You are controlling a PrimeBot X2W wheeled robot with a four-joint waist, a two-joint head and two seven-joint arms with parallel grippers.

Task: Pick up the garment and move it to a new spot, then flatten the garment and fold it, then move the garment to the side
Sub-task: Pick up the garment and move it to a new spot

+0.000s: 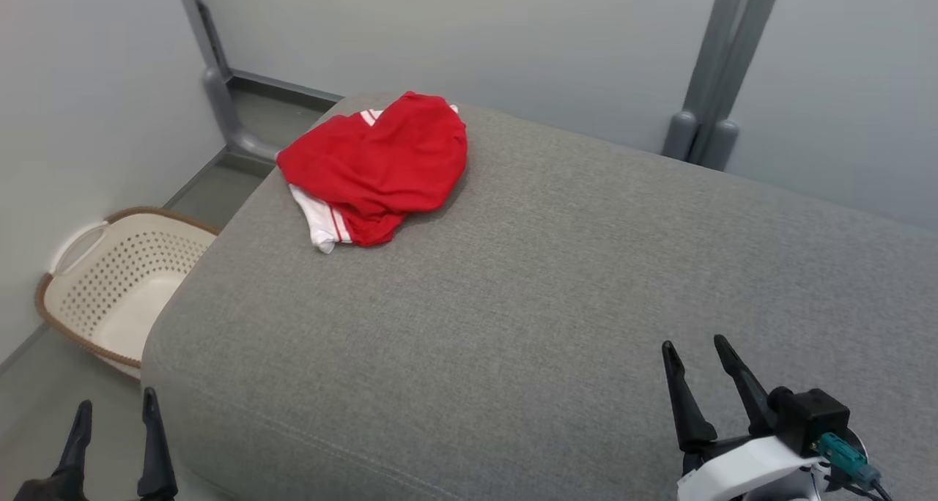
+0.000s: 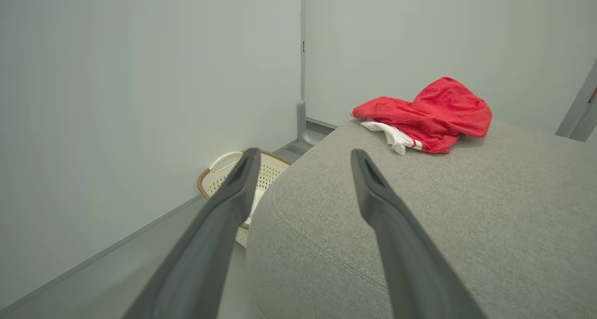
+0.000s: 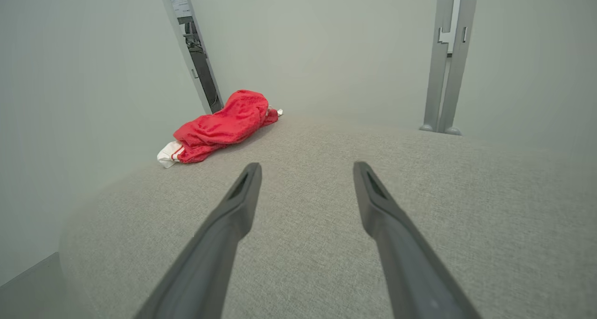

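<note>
- Garment (image 1: pixel 377 165) first: it's a red thing with white trim and thin red stripes, bunched in a crumpled heap on the grey cushion (image 1: pixel 557 281). In the head view it sits up at the far left corner, close to the far edge.
- A white bit pokes out from under the red on the near-left side of the heap, and another sliver of white shows at the far end.
- Left gripper (image 1: pixel 117 400) is at the lower left of the head view, out past the cushion's near left corner and over the floor. Its jaws are spread wide with nothing between them.
- In the left wrist view, that gripper's fingers (image 2: pixel 224 216) frame the cushion's rounded corner. The garment (image 2: pixel 426 114) lies well beyond the tips, off to the right.
- Right gripper (image 1: pixel 694 343) is at the lower right, over the near part of the cushion. Its jaws are released too and hold nothing. Can't tell if it's touching the fabric.
- In the right wrist view the garment (image 3: pixel 219 128) is well ahead and to the left, with bare grey fabric in between.
- Laundry basket (image 1: pixel 110 288) is cream with holes and a brown rim. It's on the floor just beside the cushion's left side, near the wall.
- Grey posts (image 1: pixel 714 69) stand against the pale wall behind the cushion on the right, and there's another post (image 1: pixel 220 83) at the far left.
</note>
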